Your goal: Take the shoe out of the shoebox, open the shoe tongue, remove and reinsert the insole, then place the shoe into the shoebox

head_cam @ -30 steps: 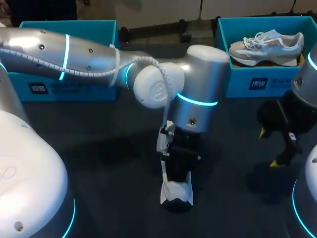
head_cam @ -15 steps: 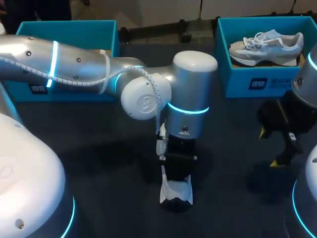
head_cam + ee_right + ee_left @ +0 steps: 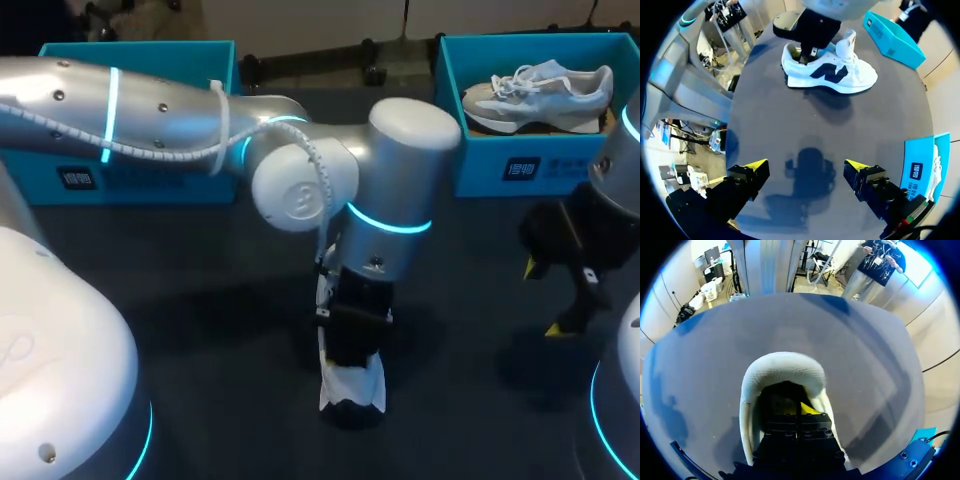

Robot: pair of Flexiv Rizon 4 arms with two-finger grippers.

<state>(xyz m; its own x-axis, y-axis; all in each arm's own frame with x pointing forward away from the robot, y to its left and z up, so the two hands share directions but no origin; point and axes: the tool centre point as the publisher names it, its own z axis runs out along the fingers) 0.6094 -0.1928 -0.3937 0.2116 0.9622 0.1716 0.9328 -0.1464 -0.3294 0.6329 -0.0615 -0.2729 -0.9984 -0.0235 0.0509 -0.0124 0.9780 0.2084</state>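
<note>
The right teal shoebox point(image 3: 480, 170) holds a pale grey sneaker point(image 3: 540, 92) lying on its side. The left shoebox point(image 3: 150, 55) is mostly hidden behind my left arm, so I cannot tell its contents. A white sneaker point(image 3: 352, 385) stands on the bench point(image 3: 220, 330), well apart from both boxes. The left gripper point(image 3: 799, 409) is inside its opening, fingers together. The right gripper point(image 3: 805, 166) hangs wide apart, holding nothing.

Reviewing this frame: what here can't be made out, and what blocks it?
1. The insole: in the left wrist view, the left tool fills the shoe opening; whether it grips anything is unclear.
2. Most of the shoe: in the head view, it lies under the left arm.
3. Inside of the left shoebox: in the head view, it is behind the left arm.
</note>
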